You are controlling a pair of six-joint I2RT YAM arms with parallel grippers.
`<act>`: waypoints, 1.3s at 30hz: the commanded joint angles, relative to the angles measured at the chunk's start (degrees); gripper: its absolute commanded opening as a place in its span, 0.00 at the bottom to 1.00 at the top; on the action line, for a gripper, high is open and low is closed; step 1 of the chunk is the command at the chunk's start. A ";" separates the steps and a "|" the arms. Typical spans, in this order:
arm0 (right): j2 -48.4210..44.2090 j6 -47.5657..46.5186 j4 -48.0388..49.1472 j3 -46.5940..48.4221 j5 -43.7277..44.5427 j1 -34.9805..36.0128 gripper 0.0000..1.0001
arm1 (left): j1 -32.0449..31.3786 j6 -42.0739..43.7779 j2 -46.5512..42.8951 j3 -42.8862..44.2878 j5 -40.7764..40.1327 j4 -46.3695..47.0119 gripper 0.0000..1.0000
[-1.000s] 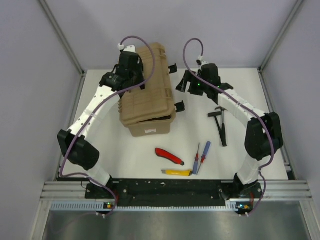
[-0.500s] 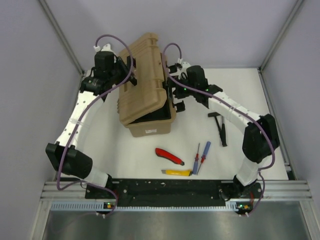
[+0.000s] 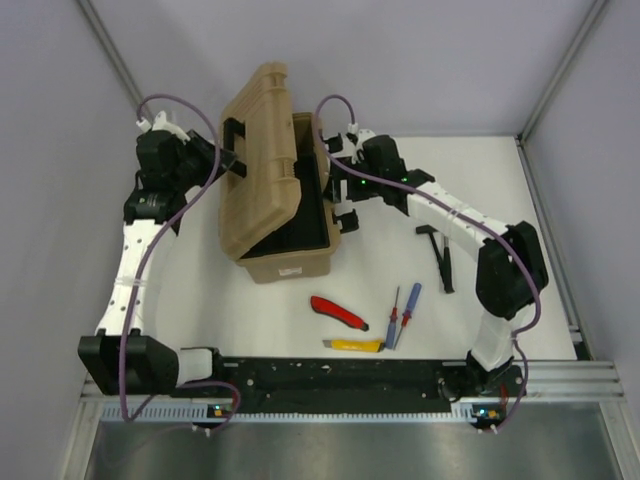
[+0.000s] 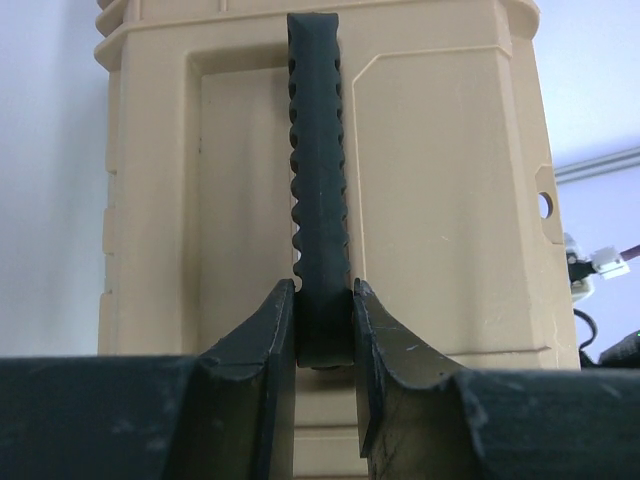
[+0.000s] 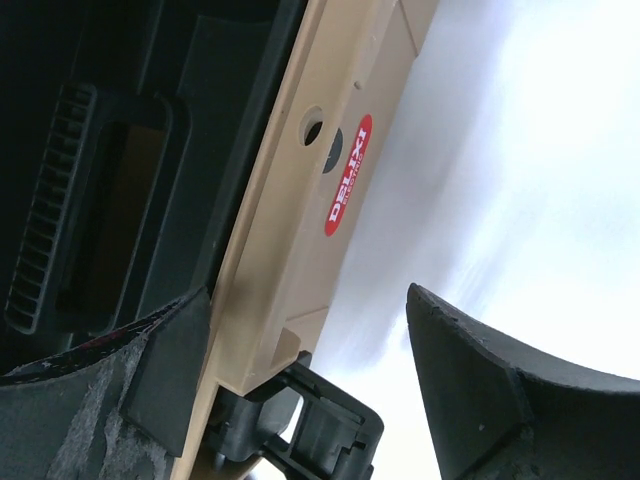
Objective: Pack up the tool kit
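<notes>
The tan toolbox [image 3: 288,265] stands open on the table, its lid [image 3: 262,140] raised upright and tipped to the left. My left gripper [image 3: 226,152] is shut on the lid's black handle [image 4: 318,180], and the ribbed handle sits between my fingers [image 4: 268,350]. My right gripper [image 3: 340,188] is open and straddles the box's right rim [image 5: 290,250], one finger inside and one outside, above a black latch [image 5: 325,430]. The black hammer [image 3: 440,255], red knife [image 3: 338,312], yellow knife [image 3: 355,345] and two blue screwdrivers [image 3: 409,310] lie on the table.
A black tray [image 3: 300,215] shows inside the box. The cell's grey walls stand close behind and to the left of the raised lid. The tools lie in front and to the right of the box, near the front rail [image 3: 340,375].
The lid has swung from nearly closed to upright and leftward as my left gripper pulled its handle up and left. My right gripper moved left onto the box's right rim.
</notes>
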 commanded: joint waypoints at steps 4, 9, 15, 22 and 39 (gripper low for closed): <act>2.47 -0.48 -4.27 1.89 4.00 0.23 0.76 | 10.06 -4.45 -7.33 -7.54 10.71 14.81 0.00; 3.61 1.19 -5.59 1.81 4.45 0.23 0.73 | 14.28 -5.61 -9.08 -10.44 14.93 16.04 0.00; 5.46 3.03 -6.64 3.21 3.21 0.23 0.70 | 18.85 -2.61 -12.25 -13.78 14.41 12.44 0.00; 7.48 5.58 -8.31 4.36 3.04 0.14 0.69 | 24.04 -7.17 -14.18 -23.61 18.53 17.86 0.00; 4.76 5.68 -9.02 9.80 2.86 0.23 0.71 | 25.54 -12.72 -15.85 -36.73 22.32 22.54 0.00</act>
